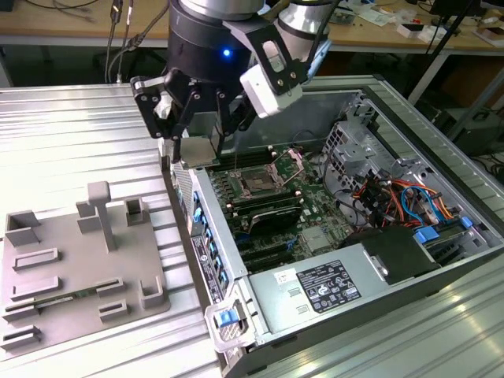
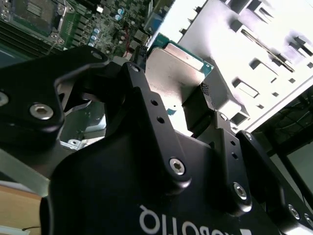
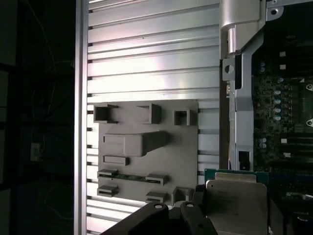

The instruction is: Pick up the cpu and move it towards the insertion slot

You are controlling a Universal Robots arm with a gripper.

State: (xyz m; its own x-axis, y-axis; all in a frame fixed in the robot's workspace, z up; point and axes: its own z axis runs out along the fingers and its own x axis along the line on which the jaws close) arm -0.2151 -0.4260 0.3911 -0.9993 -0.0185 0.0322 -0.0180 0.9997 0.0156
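Observation:
My gripper (image 1: pixel 198 146) is shut on the cpu (image 1: pixel 201 153), a flat silvery square with a thin green rim. It hangs just above the open computer case's wall on the exterior view's left. In both wrist views the black fingers (image 2: pixel 131 78) clamp two opposite edges of the cpu (image 2: pixel 175 66) (image 3: pixel 235 198). The insertion slot (image 1: pixel 258 183), a square socket with a dark centre and its shiny metal frame raised, lies on the green motherboard. It is a short way toward the exterior view's right of the cpu and lower. The insertion slot (image 2: pixel 35 12) also appears in the second wrist view.
A grey fixture plate (image 1: pixel 79 268) with raised holders lies on the ribbed aluminium table (image 1: pixel 71 134) at the exterior view's left, with a thin green memory stick (image 1: pixel 72 297) in it. Inside the case are a power supply (image 1: pixel 323 285), a metal drive cage (image 1: pixel 370 150) and coloured cables (image 1: pixel 402 197).

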